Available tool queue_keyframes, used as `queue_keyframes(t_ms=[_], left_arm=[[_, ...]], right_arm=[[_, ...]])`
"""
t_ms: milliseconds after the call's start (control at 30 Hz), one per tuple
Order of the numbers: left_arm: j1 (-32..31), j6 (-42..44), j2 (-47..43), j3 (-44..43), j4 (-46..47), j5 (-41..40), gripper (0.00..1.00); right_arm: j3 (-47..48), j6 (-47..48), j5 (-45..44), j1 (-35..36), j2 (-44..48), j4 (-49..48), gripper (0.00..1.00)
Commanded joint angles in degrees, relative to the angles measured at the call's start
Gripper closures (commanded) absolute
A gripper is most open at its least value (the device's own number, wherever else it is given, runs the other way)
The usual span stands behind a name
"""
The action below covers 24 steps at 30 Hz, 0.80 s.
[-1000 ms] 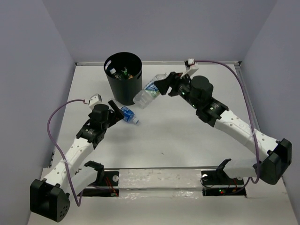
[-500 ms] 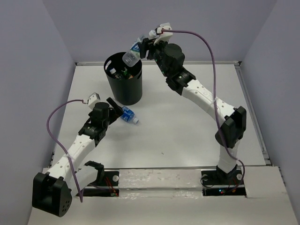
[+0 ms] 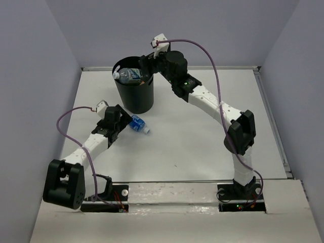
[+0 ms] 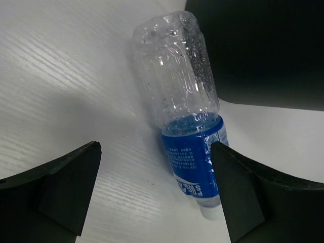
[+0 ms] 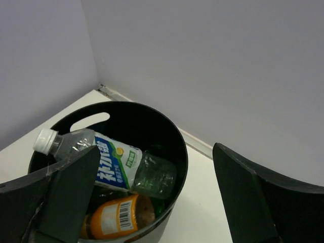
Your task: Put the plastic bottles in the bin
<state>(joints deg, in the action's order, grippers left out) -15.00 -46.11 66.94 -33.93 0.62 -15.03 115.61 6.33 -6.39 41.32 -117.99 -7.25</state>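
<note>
The black bin [image 3: 134,98] stands at the back left of the table. A clear bottle with a white-blue label [image 3: 129,76] lies loose inside it, cap to the left, on an orange bottle [image 5: 115,218] and a green one [image 5: 163,205]. My right gripper [image 3: 145,65] hangs open just above the bin's right rim, with nothing between its fingers [image 5: 154,169]. Another clear bottle with a blue label [image 3: 137,124] lies on the table in front of the bin. My left gripper [image 3: 125,121] is open, its fingers above that bottle [image 4: 185,96] without touching it.
Walls close the table off at the back and both sides. The bin's dark wall [image 4: 263,50] rises right behind the lying bottle. A raised white strip [image 3: 177,191] and the arm bases run along the near edge.
My right gripper carried the white-blue bottle up over the bin, opened and let it go; the bottle now lies in the bin. My left gripper has moved closer to the blue-labelled bottle.
</note>
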Motion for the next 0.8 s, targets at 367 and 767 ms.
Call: queue_keyframes(t_ms=[367,767], left_arm=[[2.6,-1.2,13.9,-6.0,15.6,0.6,0.01],[4.7,-0.7,22.3,-8.7,16.8,0.3,0.28]], right_arm=[[-33.0,-9.1,16.6,2.0,24.7,-6.9,0.08],[-41.4,-12.3,16.2,2.6,30.7,-7.6,0.09]])
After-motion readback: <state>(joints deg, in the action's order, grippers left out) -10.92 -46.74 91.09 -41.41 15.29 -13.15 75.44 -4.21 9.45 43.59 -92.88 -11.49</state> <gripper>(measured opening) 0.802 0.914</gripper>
